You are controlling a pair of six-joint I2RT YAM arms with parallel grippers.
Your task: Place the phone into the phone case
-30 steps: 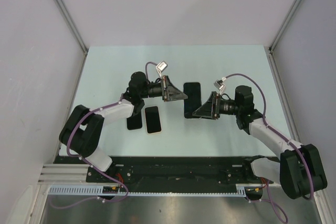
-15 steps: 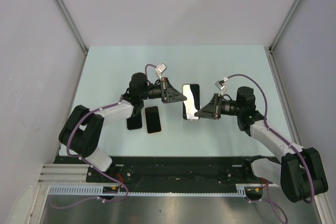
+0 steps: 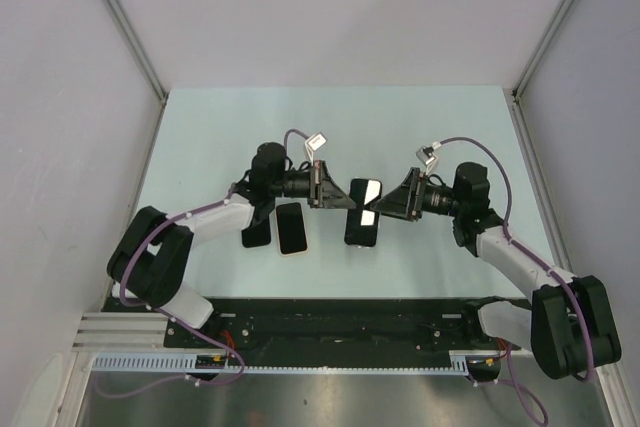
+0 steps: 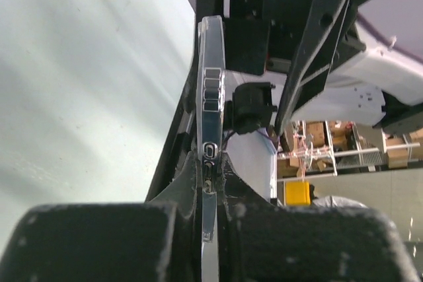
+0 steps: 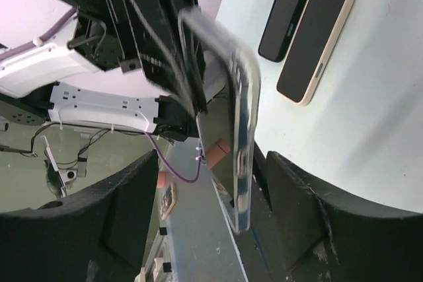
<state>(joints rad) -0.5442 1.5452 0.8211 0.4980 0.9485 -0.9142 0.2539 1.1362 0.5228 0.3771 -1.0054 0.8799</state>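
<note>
Above pale table, phone sits pinched edgewise in left tool.

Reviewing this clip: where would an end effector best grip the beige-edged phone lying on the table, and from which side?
Across its two long edges near mid-length, coming straight down from above. The beige-edged phone lies flat, face up. The black phone lies close alongside, so the finger on that side probably has little room.

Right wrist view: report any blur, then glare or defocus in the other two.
Right wrist: the clear case's upper end is motion-blurred. Left wrist: the left gripper's fingers are out of focus, the case edge crisp. Top external: white glare on the phone screen.
</note>
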